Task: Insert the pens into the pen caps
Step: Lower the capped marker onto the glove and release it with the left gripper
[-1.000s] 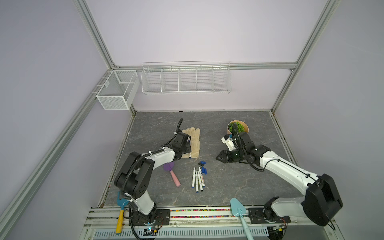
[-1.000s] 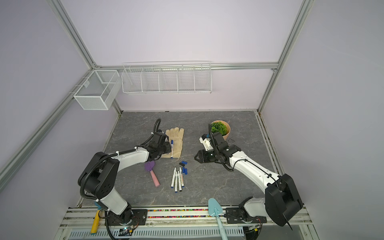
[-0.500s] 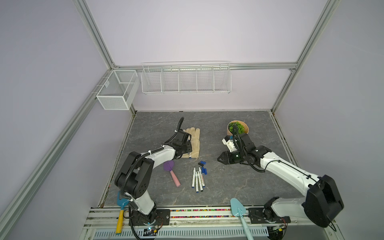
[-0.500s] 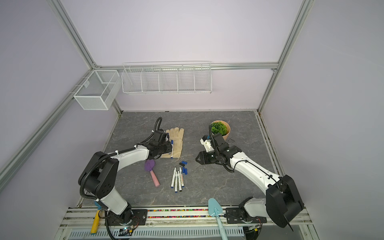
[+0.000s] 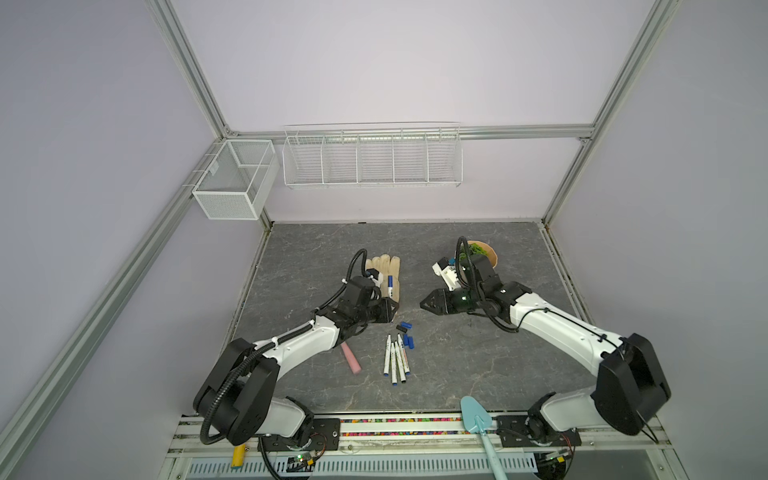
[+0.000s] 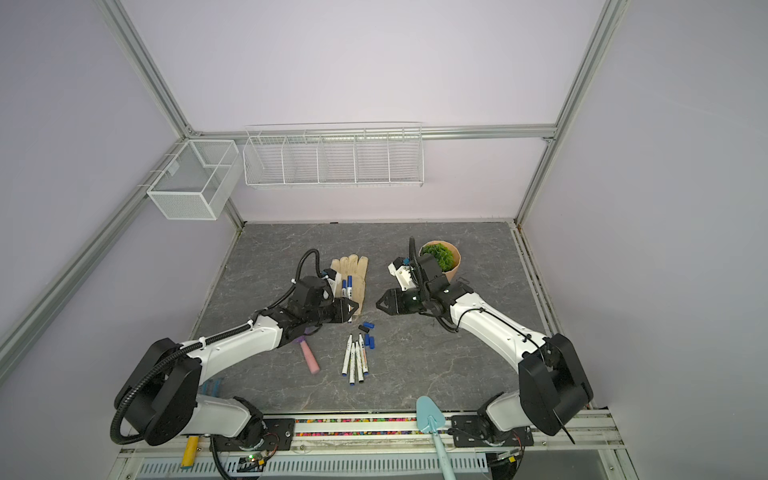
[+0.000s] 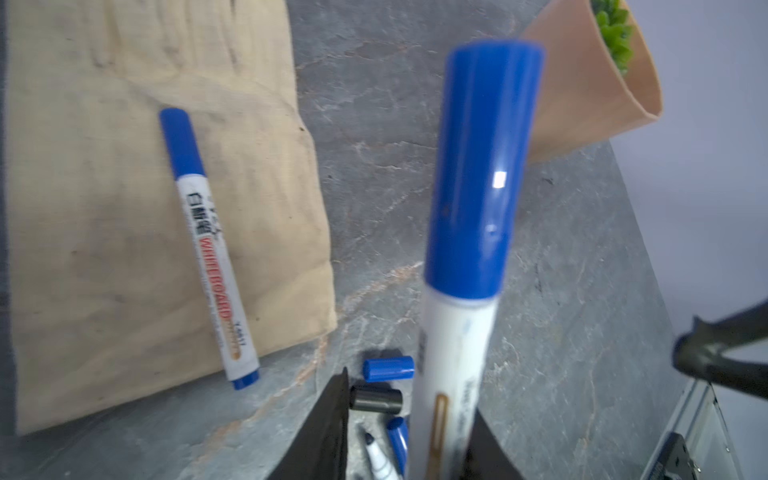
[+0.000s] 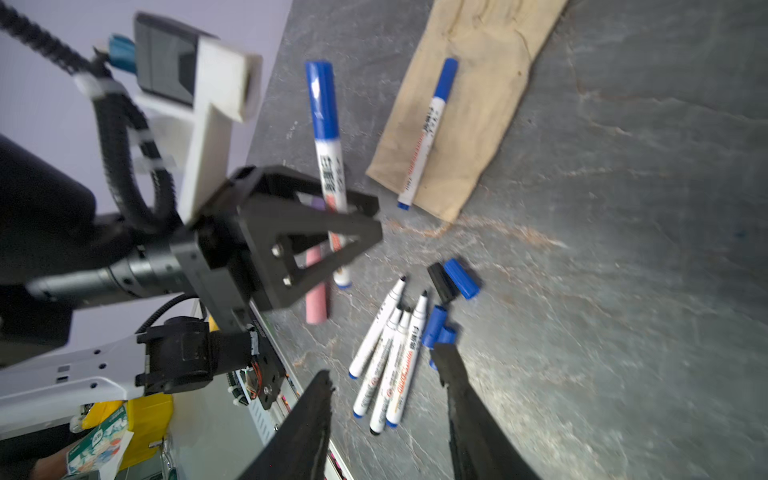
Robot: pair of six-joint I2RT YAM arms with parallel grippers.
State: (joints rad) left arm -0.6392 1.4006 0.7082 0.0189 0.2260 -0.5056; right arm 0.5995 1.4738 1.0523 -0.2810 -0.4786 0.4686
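Four uncapped white pens [image 5: 395, 359] lie bunched at lower centre in both top views; loose blue caps [image 5: 409, 341] and a black cap [image 5: 401, 328] cluster just above. One blue-capped pen [image 5: 390, 286] lies flat mid-frame; a second blue-capped pen [image 7: 473, 199] is gripped, tilted

glove [image 7: 124, 216]: coarse cloth | pen cap [image 7: 482, 166]: glossy plastic | table [image 7: 561, 291]: matt

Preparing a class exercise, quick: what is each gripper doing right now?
Left gripper: closed on a capped blue pen.
Right gripper: open, empty.
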